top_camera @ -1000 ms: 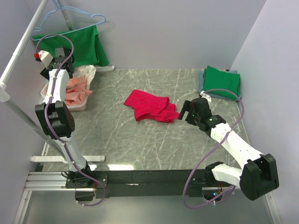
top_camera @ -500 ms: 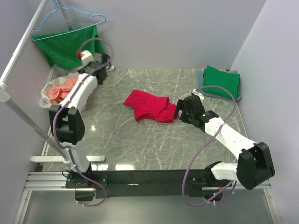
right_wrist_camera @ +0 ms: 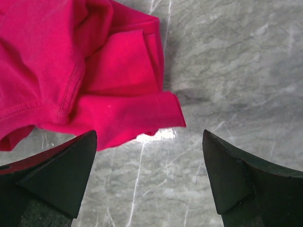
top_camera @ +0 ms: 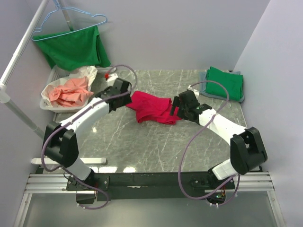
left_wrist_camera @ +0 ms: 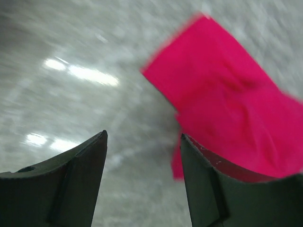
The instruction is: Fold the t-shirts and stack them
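Observation:
A crumpled crimson-red t-shirt (top_camera: 150, 108) lies mid-table. My left gripper (top_camera: 128, 97) hangs open at its left edge. In the blurred left wrist view the red t-shirt (left_wrist_camera: 227, 109) sits beyond the right finger, and only bare table shows between the left gripper's (left_wrist_camera: 143, 135) fingers. My right gripper (top_camera: 174, 109) is open at the shirt's right edge; in its wrist view a folded corner of the red t-shirt (right_wrist_camera: 94, 71) lies just ahead of the wide-open right gripper (right_wrist_camera: 149, 133). A folded green t-shirt (top_camera: 226, 83) rests on a grey one (top_camera: 203, 85) at the back right.
Another green shirt (top_camera: 73, 47) hangs on a blue hanger (top_camera: 71, 21) at the back left. Below it stands a white basket (top_camera: 47, 105) holding salmon-pink cloth (top_camera: 68, 92). A metal rail (top_camera: 19, 61) runs along the left. Walls close the back and right sides.
The left arm has swung from the basket at the back left across to the red t-shirt's left edge. The right gripper has moved left up to the shirt's right edge. Both stay open.

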